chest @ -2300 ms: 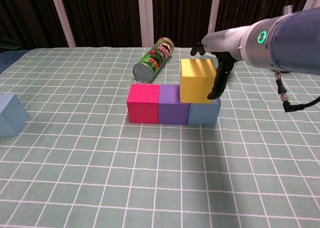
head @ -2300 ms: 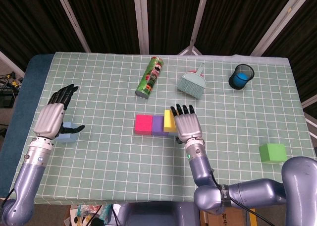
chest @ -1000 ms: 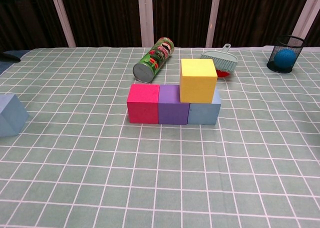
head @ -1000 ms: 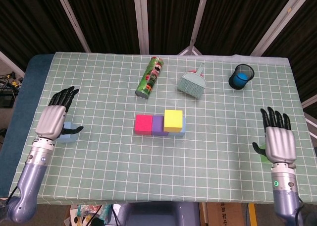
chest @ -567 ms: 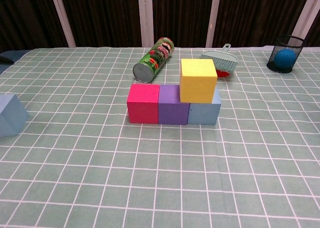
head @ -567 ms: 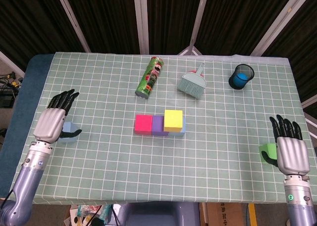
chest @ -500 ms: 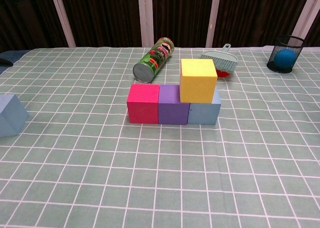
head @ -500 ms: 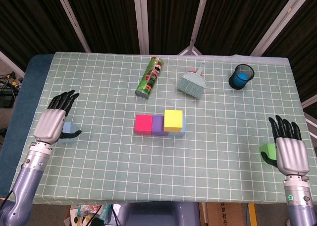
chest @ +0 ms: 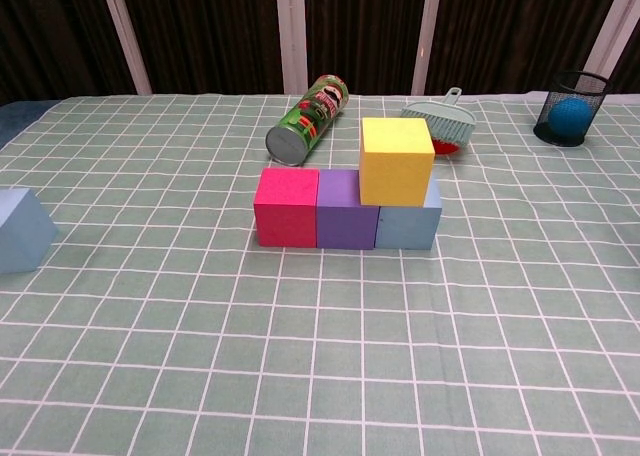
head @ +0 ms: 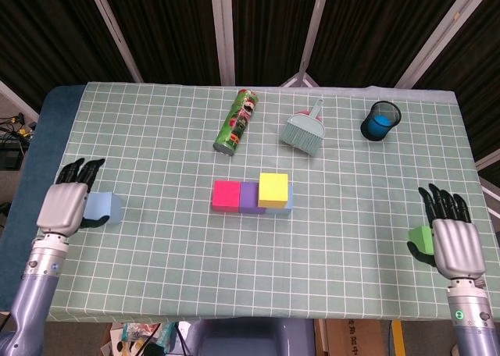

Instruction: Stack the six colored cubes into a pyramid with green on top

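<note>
Yellow cube now stands free on the row; right hand has left it, fingers spread, empty, beside the green cube; left hand also empty

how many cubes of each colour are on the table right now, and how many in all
pink cube: 1
purple cube: 1
yellow cube: 1
light blue cubes: 2, one under the yellow, one loose at the left
green cube: 1
total: 6
</note>
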Available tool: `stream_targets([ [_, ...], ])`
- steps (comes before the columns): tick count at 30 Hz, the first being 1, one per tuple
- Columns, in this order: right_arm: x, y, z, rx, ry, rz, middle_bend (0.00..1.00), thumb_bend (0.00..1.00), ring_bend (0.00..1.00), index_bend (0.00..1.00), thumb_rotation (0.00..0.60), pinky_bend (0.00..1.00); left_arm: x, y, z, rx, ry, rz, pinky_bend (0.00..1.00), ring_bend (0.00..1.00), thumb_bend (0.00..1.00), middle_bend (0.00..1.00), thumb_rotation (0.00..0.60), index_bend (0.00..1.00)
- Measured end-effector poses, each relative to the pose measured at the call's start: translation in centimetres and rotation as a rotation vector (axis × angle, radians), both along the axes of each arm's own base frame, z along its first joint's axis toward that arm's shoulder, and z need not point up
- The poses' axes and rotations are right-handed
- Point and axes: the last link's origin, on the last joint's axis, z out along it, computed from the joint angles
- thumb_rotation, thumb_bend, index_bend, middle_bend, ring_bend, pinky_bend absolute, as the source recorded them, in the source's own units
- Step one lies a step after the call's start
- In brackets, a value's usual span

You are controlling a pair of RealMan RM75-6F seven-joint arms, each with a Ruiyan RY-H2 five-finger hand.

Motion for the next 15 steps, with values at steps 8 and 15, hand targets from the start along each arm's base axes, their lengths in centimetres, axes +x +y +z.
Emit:
stream_targets([
  [8, 0.2, 0.3, -0.5, 0.022, 0.002, 0.005, 0.00, 0.25, 0.00, 0.00, 0.600, 0.00, -3.4, 0.6, 0.2, -0.001, 0.084, 0.101, 0.07, 0.03, 0.11, 0.19, 0.600, 0.00],
  [15, 0.0, 0.3, -0.9, 0.032, -0.001, -0.006, 0.00, 0.25, 0.00, 0.00, 0.600, 0.00, -5.6, 1.4, -0.5, -0.014, 0.107, 0.171, 0.07, 0.03, 0.11, 0.19, 0.600, 0.00],
])
